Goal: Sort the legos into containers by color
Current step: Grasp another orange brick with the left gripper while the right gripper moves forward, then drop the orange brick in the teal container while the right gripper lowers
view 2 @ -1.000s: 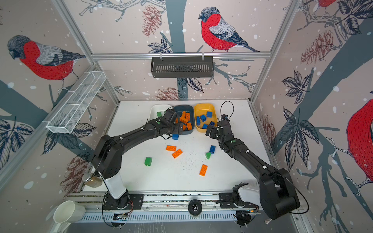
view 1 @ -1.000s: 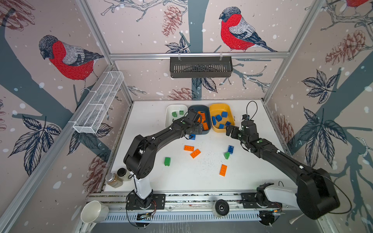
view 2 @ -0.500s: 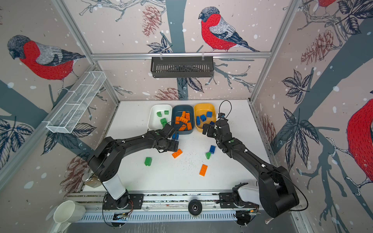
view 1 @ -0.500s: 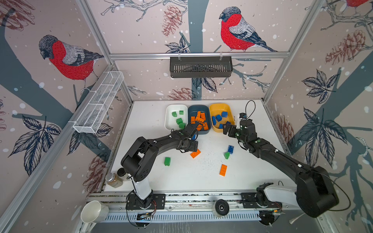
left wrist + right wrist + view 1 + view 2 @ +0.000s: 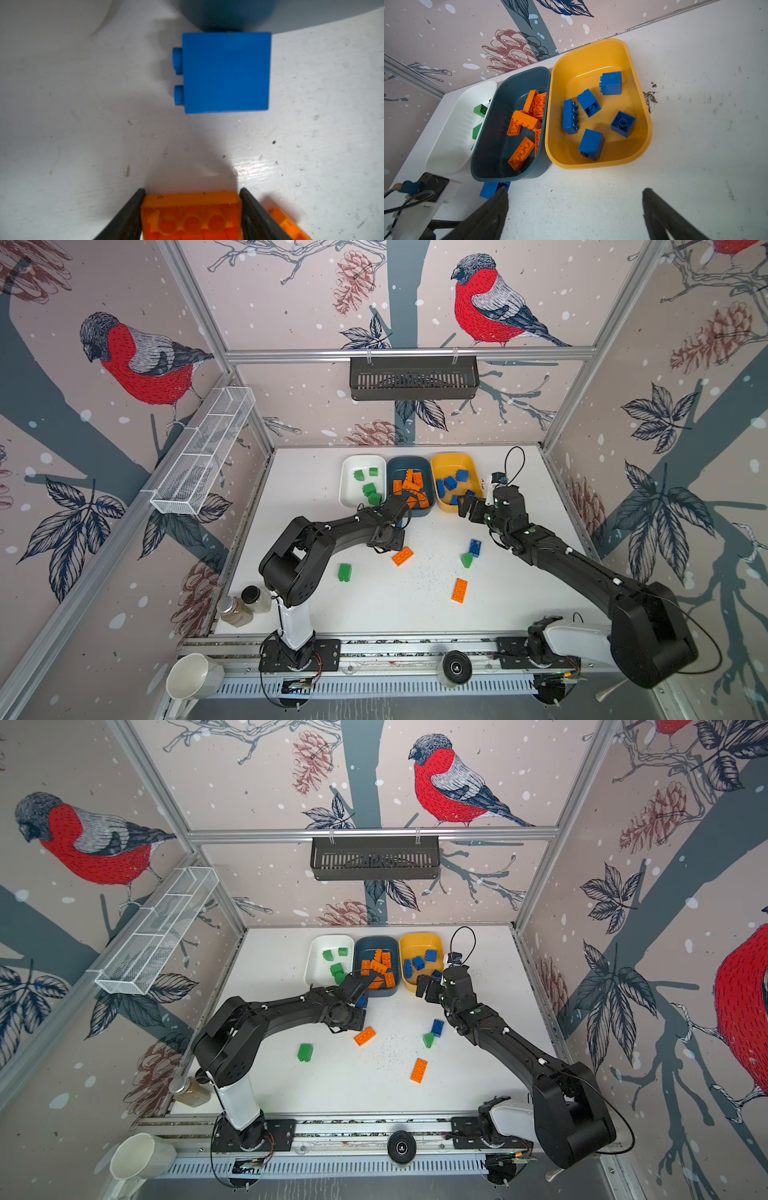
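My left gripper (image 5: 192, 190) points down at the table in front of the dark teal container (image 5: 390, 472) and is shut on an orange lego (image 5: 191, 216). A blue lego (image 5: 226, 72) lies just ahead of it, against that container. My right gripper (image 5: 575, 190) hangs open and empty before the yellow container (image 5: 593, 54), which holds several blue legos. The teal one holds orange legos, the white container (image 5: 347, 485) green ones. Loose on the table lie an orange lego (image 5: 402, 556), a green one (image 5: 344, 572), a blue one (image 5: 475, 547), another green (image 5: 466, 560) and another orange (image 5: 459, 590).
A black slotted basket (image 5: 413, 377) hangs on the back wall and a white wire-mesh tray (image 5: 203, 456) on the left wall. Two jars (image 5: 245, 605) stand at the table's front left corner, and a white mug (image 5: 193, 676) sits below the rail.
My left gripper came back from over the teal container, dropped to the table and closed on an orange lego. The right gripper edged slightly left and stayed open.
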